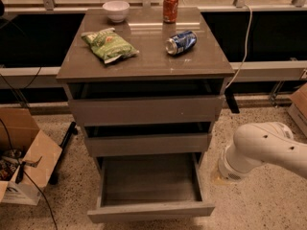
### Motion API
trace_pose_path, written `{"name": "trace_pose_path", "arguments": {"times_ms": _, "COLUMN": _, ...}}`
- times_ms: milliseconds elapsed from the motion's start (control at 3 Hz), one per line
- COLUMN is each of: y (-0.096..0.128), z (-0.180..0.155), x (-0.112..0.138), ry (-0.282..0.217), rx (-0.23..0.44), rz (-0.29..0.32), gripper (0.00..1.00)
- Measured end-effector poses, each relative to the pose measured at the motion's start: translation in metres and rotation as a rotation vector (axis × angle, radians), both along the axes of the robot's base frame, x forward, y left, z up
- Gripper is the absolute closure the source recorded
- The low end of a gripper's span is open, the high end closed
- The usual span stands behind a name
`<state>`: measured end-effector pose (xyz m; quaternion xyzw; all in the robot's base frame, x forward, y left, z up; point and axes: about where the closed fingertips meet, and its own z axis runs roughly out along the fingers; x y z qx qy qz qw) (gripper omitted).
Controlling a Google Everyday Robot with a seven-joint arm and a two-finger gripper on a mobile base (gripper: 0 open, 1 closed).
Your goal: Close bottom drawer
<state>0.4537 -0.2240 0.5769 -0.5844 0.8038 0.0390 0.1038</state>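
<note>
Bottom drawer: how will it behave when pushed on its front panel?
The bottom drawer looks empty, so it probably slides lightly. Its flat front looks stiff; a centred push should run it straight, off-centre may skew it. The tool is in view at the white arm's low end, to its right.
</note>
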Motion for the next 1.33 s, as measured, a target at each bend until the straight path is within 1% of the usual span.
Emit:
{"name": "trace_pose_path", "arguments": {"times_ms": 333, "y": -0.016, "z": -0.037, "x": 0.005, "ry": 0.011, "rx": 0.009, "rz": 0.002, "gripper": 1.0}}
{"name": "trace_pose_path", "arguments": {"times_ms": 667, "y": -0.027, "z": -0.076, "x": 0.01, "ry": 0.038, "rx": 0.017, "rz": 0.008, "gripper": 1.0}}
{"name": "trace_pose_path", "arguments": {"times_ms": 1000, "y": -0.042, "z": -0.116, "x": 0.014, "ry": 0.079, "rx": 0.029, "rz": -0.001, "gripper": 1.0}}
{"name": "trace_pose_path", "arguments": {"times_ms": 1333, "y": -0.063, "z": -0.161, "x": 0.016, "ry": 0.14, "rx": 0.038, "rz": -0.041, "gripper": 1.0}}
